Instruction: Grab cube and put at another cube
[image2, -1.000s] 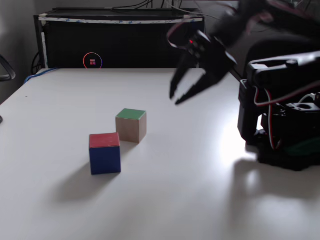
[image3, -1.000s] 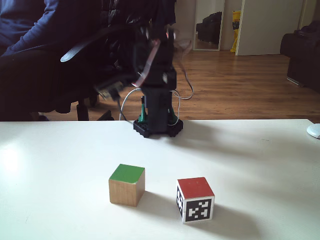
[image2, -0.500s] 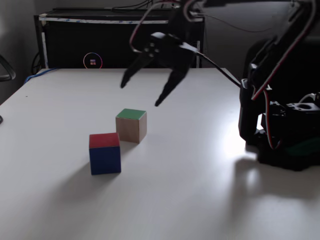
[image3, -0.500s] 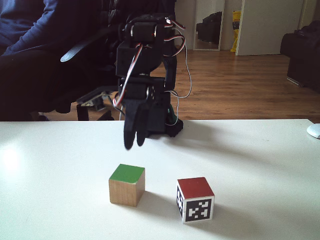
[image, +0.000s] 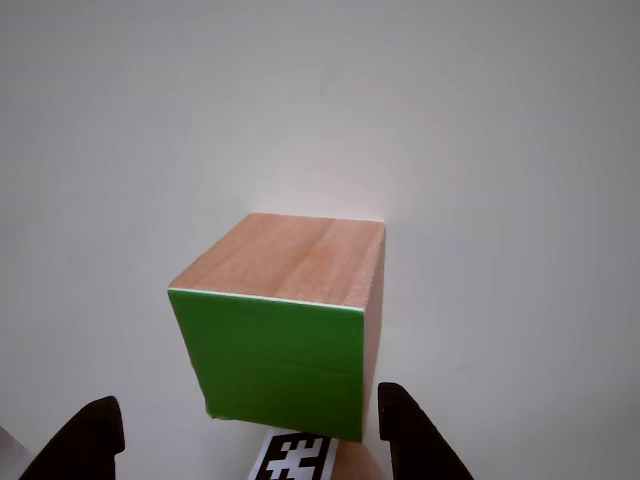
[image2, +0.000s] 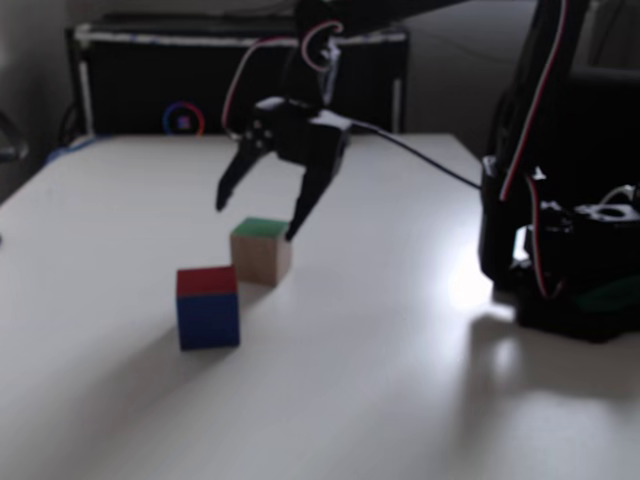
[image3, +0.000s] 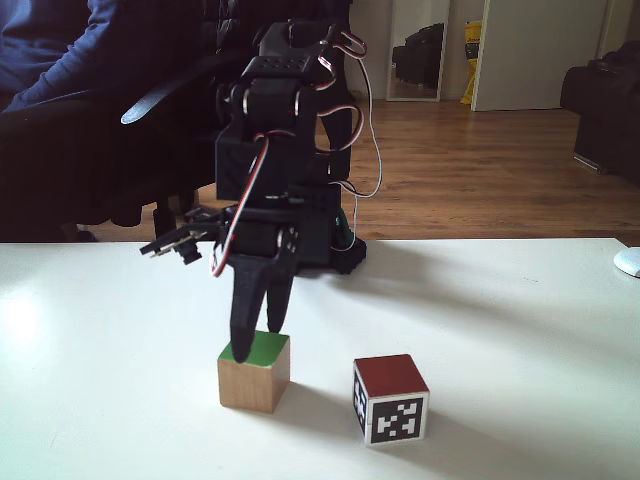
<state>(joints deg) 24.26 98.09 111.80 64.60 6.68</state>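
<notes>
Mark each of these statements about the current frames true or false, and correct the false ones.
1. The fingers are spread apart above the green-faced cube. True.
2. The green-faced cube is lifted off the table. False: it rests on the table in both fixed views.
3. The marker cube has a red top face. True.
4. The green-faced cube is stacked on the marker cube. False: they stand side by side with a gap between them.
5. The gripper has closed on the marker cube. False: it is open and holds nothing.
</notes>
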